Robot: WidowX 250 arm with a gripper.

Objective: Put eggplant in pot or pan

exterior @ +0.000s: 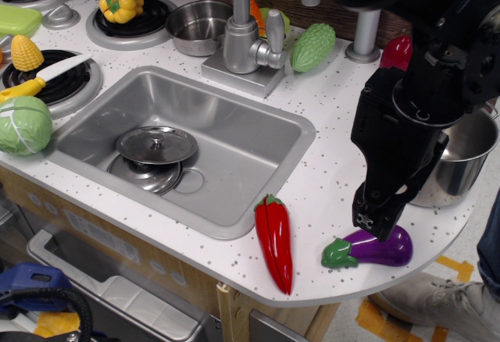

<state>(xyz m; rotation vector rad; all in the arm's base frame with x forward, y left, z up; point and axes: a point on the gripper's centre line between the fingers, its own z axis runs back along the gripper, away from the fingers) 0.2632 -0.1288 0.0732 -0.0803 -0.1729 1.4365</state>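
1. The sink (234, 194) fills the middle, with a lid (156, 144) inside.
2. Our pot (462, 158) waits at about 1 o'clock from the eggplant, partly hidden by the arm.
3. Our gripper (373, 229) touches the eggplant's top; we cannot tell how wide its jaws are.
4. The eggplant (379, 248) lies at the counter's near edge, a chili pepper (275, 240) at its 9 o'clock. We should grab its fat middle.

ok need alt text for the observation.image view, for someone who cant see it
A black robot gripper reaches down onto a purple toy eggplant at the front right edge of a speckled toy kitchen counter. A red chili pepper lies to its left beside the sink, and a steel pot stands behind the arm.
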